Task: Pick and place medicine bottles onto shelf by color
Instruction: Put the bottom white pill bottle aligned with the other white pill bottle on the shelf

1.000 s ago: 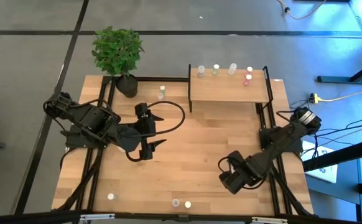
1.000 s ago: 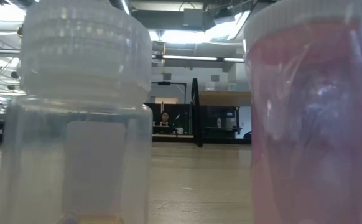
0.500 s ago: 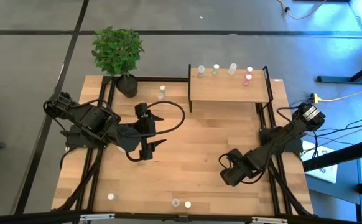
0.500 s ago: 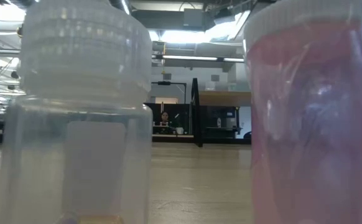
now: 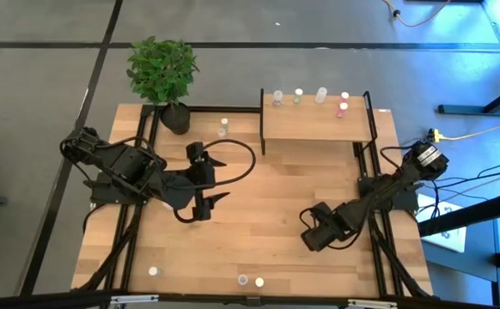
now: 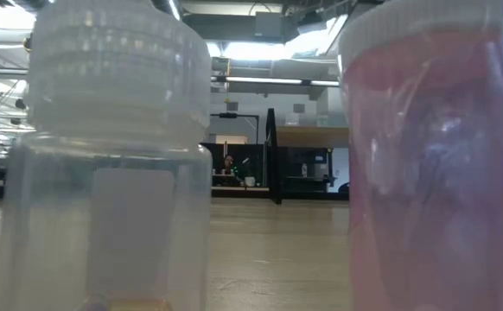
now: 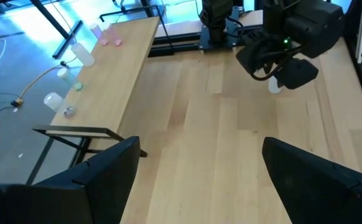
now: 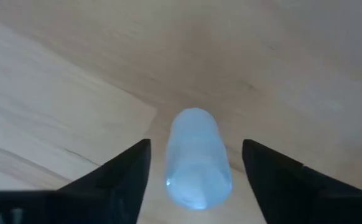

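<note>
On tabletop, right of centre: right gripper (image 8: 196, 180) low over bluish-capped bottle (image 8: 196, 158), fingers wide, straddling it, no contact visible; stance suits top-down grasp. Shelf (image 5: 317, 126) at far edge carries five bottles along back, sorted row. Left gripper (image 7: 196, 171) parked mid-table, fully spread, empty.

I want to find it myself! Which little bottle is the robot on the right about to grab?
Look at the big wooden table, on its right half below the raised shelf. The right gripper hangs there, fingers open around one pale bluish bottle. It is the only bottle between fingers.
</note>
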{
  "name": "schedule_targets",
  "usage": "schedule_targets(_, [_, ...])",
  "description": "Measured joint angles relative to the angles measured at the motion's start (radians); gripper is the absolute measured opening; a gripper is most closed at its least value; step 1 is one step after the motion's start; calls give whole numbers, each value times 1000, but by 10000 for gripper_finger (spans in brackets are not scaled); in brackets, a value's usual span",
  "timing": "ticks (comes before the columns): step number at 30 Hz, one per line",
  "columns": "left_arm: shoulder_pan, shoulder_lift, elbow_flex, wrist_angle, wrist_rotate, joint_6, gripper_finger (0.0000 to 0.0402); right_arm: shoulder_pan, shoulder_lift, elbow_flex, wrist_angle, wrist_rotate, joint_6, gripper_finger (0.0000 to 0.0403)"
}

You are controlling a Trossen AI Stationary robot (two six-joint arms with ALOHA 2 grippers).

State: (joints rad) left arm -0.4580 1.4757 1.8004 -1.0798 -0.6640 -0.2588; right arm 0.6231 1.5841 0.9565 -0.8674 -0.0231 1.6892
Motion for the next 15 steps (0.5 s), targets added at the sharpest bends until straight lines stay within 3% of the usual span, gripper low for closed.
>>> schedule_targets(7, [0,0,0,0,0,0,334,-1,0,0,13,-9,8,199])
schedule_targets(15, [0,0,0,0,0,0,334,0,0,0,12,-14,28,174])
